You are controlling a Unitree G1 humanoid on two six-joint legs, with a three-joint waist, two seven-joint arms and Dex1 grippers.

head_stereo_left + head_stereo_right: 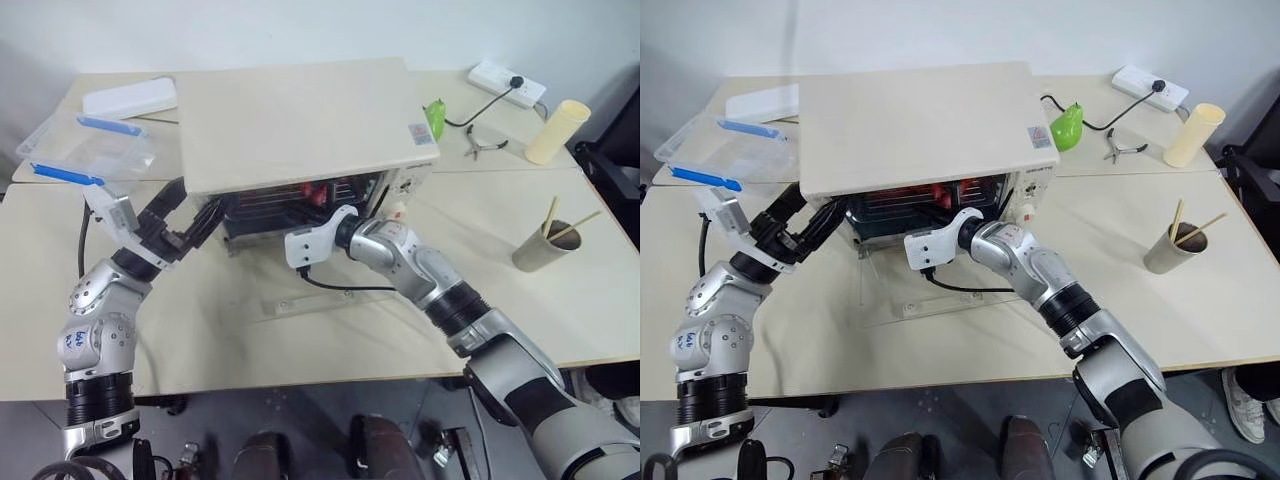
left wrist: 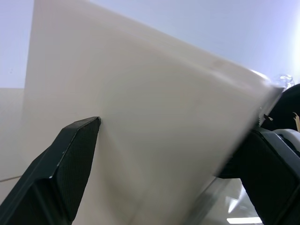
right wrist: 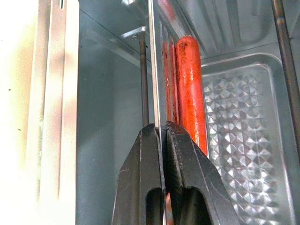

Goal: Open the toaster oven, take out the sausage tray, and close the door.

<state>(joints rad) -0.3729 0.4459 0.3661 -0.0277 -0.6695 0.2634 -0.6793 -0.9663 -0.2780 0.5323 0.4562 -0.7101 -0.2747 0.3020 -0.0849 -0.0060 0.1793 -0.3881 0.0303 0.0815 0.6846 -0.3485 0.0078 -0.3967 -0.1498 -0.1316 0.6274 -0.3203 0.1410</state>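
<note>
The tabletop [image 1: 300, 340] carries the oven [image 1: 300, 120] at centre, its door [image 1: 310, 300] folded flat in front. The tray [image 3: 239, 122] sits inside the cavity, a sausage [image 3: 190, 84] along its edge. The right hand [image 3: 161, 129] is clamped on the tray rim. The left hand [image 1: 185, 225], fully spread, straddles the oven's left front corner. A clear box [image 1: 85, 150] stands left, a cup [image 1: 540, 245] right.

Pale beige counter [image 1: 300, 340] panels butt together, seams showing between them. Behind them a plain white wall [image 1: 300, 30] rises, evenly lit. Below the counter's front edge lies a grey floor [image 1: 310, 420]. At the far right edge stands something dark, possibly a chair [image 1: 612, 165]; it is cut off.
</note>
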